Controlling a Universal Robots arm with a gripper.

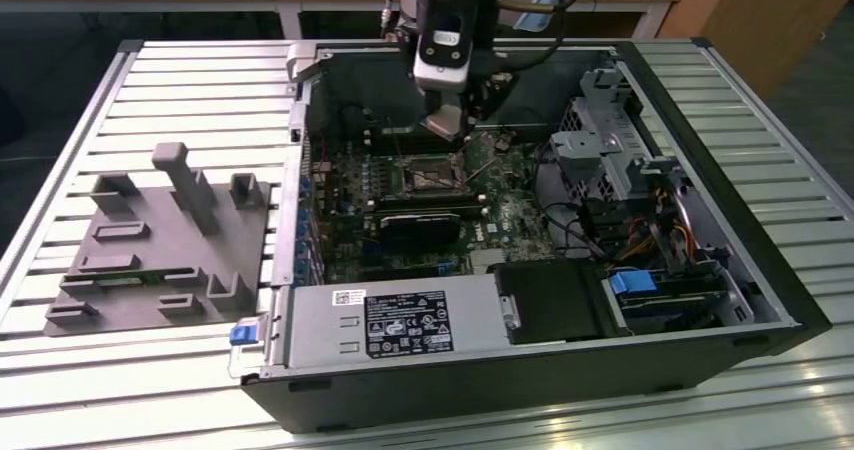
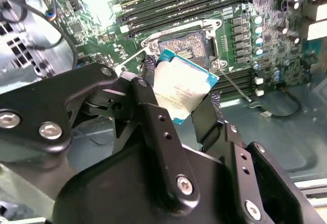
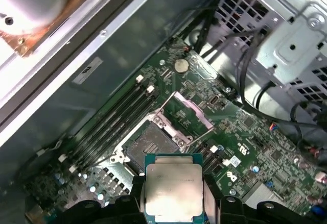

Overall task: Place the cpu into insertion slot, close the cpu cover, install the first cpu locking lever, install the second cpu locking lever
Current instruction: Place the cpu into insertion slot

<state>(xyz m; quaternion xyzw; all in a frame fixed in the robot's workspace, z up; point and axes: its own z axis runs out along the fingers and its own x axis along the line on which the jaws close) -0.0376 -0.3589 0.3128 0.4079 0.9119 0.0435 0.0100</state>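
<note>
Exterior view: the tool (image 1: 447, 130) hangs inside an open computer case (image 1: 747, 270), above the socket (image 1: 430, 175). Second wrist view: its fingers (image 2: 153, 117) are closed on the edges of the chip (image 2: 181, 89), a flat silvery-beige square held tilted, clear of the socket. First wrist view: the cover (image 3: 193, 110) stands open. The placing step is in hand, and it likely calls for squaring the chip over the socket.

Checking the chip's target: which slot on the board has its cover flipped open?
The square insertion slot with the silvery rim, between the long black memory slots; its cpu cover stands raised.
</note>
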